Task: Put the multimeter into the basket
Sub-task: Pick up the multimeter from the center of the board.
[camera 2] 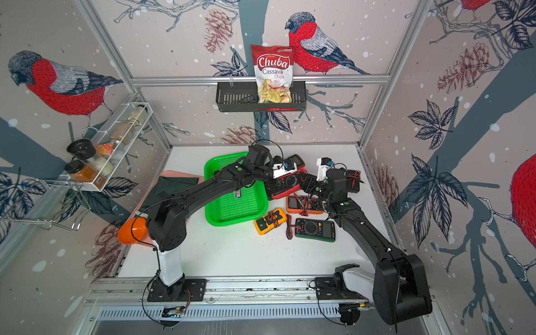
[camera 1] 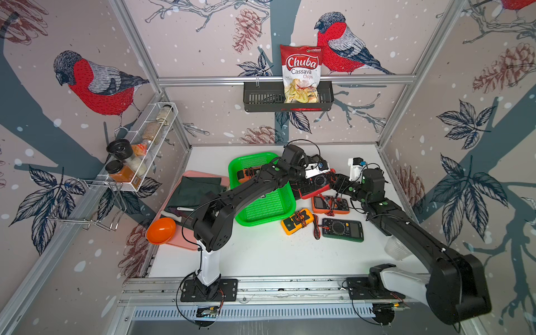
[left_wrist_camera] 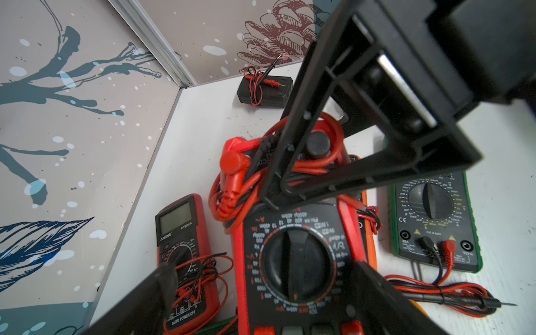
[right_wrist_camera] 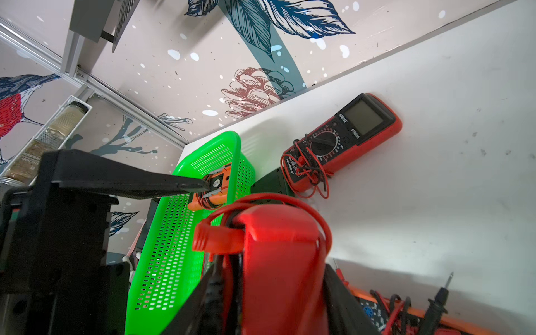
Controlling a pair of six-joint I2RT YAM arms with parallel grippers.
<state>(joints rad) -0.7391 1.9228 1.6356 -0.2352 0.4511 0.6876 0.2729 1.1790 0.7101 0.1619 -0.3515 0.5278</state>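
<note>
The right pincer (left_wrist_camera: 275,194) is closed on the right end of the red multimeter (camera 1: 316,185), where its red cables are wound, so it is holding this multimeter. The left pincer (left_wrist_camera: 265,275) stands wide, with one finger on each side of the multimeter's body near the dial. Whether the fingers (left_wrist_camera: 377,295) touch the case, I cannot tell.

The red multimeter is just to the right of the basket (camera 1: 268,207), beside its right rim, and it is not inside it. It seems raised well clear of the surface (camera 1: 261,255), which lies far below it in the right wrist view.

The basket stands left of the middle of the surface. An orange multimeter (camera 1: 246,174) already lies in its far left corner.

Farther away than the held one, a small red meter (camera 2: 295,161) lies flat with its cables on top. Nearer, a yellow meter (camera 1: 297,221) and a green meter (camera 1: 342,229) lie side by side on the surface, just right of the basket's near corner.
</note>
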